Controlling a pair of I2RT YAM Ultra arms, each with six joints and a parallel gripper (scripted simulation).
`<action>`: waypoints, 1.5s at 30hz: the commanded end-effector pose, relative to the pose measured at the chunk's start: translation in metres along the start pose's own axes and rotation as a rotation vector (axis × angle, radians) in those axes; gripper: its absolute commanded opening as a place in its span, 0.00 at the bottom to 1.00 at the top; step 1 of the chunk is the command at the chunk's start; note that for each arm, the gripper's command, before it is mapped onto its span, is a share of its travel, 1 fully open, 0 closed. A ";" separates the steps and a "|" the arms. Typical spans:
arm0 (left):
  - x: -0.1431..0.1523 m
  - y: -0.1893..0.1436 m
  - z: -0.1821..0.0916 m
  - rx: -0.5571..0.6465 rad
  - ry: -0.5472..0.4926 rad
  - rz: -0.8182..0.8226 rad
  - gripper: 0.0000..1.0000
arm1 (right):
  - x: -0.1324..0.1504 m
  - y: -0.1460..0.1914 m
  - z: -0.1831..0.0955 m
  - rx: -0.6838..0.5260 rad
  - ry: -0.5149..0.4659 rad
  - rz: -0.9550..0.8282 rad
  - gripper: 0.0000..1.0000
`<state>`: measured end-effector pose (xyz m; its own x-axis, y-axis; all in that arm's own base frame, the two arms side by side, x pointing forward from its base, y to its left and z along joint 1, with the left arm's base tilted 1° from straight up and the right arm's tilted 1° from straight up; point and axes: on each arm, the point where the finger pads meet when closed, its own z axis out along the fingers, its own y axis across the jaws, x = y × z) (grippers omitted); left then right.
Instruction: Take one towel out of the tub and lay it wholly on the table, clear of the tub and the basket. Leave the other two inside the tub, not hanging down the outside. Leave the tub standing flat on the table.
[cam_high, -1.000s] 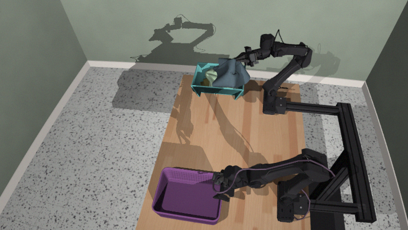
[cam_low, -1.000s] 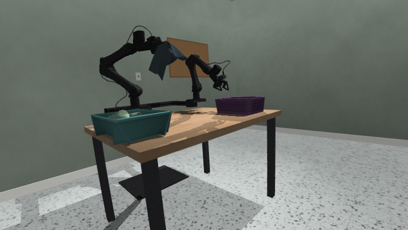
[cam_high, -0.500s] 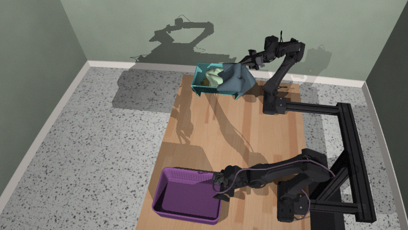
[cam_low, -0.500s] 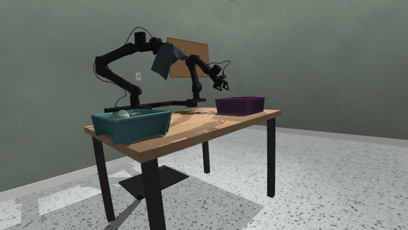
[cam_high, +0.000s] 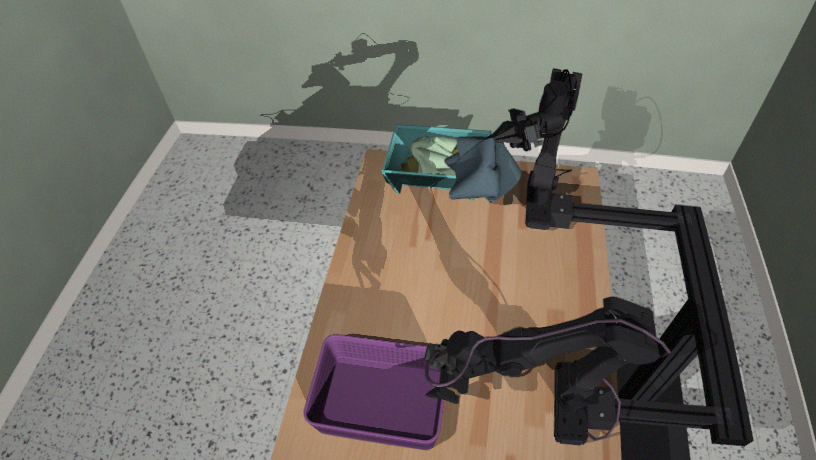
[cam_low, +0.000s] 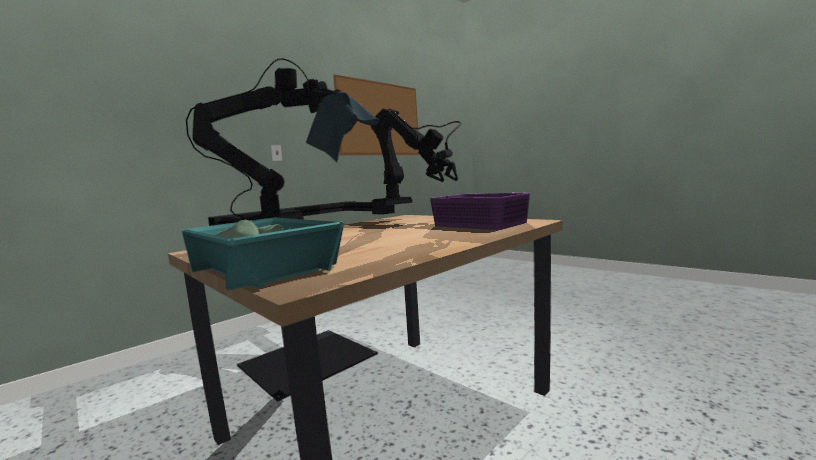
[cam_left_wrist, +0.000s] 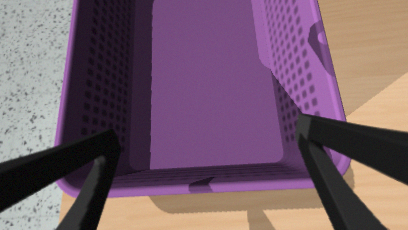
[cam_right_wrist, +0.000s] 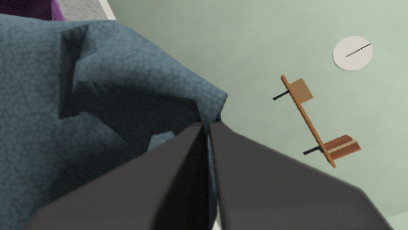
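One blue towel (cam_high: 485, 168) (cam_low: 338, 121) (cam_right_wrist: 40, 75), pinched in the right gripper (cam_high: 496, 138) (cam_low: 326, 96) (cam_right_wrist: 208, 128), hangs high, overlapping the teal tub (cam_high: 425, 186) (cam_low: 285, 251) from above, so carrying sideways seems next.

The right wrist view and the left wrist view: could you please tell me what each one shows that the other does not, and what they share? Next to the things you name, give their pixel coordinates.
Only the right wrist view shows the blue towel (cam_high: 477, 168) (cam_low: 334, 120) (cam_right_wrist: 115, 70), pinched in closed fingers, and a round white wall clock (cam_right_wrist: 353, 53).
Only the left wrist view shows the wooden table (cam_high: 514, 257) (cam_low: 388, 251) (cam_left_wrist: 370, 45) and the basket's interior, between open fingers.
Both show part of the purple basket (cam_high: 374, 440) (cam_low: 480, 212) (cam_left_wrist: 240, 187) (cam_right_wrist: 58, 11) and speckled floor.
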<state>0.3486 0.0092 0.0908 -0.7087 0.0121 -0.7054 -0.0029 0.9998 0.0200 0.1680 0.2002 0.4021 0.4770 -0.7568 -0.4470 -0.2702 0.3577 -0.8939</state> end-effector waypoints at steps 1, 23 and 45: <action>-0.006 -0.001 -0.002 0.002 -0.016 0.002 1.00 | -0.007 -0.022 -0.004 0.082 0.043 0.054 0.01; -0.006 -0.001 -0.002 0.002 -0.016 0.002 1.00 | -0.026 -0.015 -0.015 0.094 0.048 0.082 0.01; -0.006 -0.001 -0.002 0.002 -0.016 0.002 1.00 | -0.027 -0.015 -0.015 0.091 0.044 0.084 0.01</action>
<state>0.3486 0.0092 0.0908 -0.7087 0.0121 -0.7054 -0.0029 0.9998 0.0200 0.1452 0.2179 0.4052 0.4271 -0.7817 -0.4545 -0.2286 0.3929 -0.8907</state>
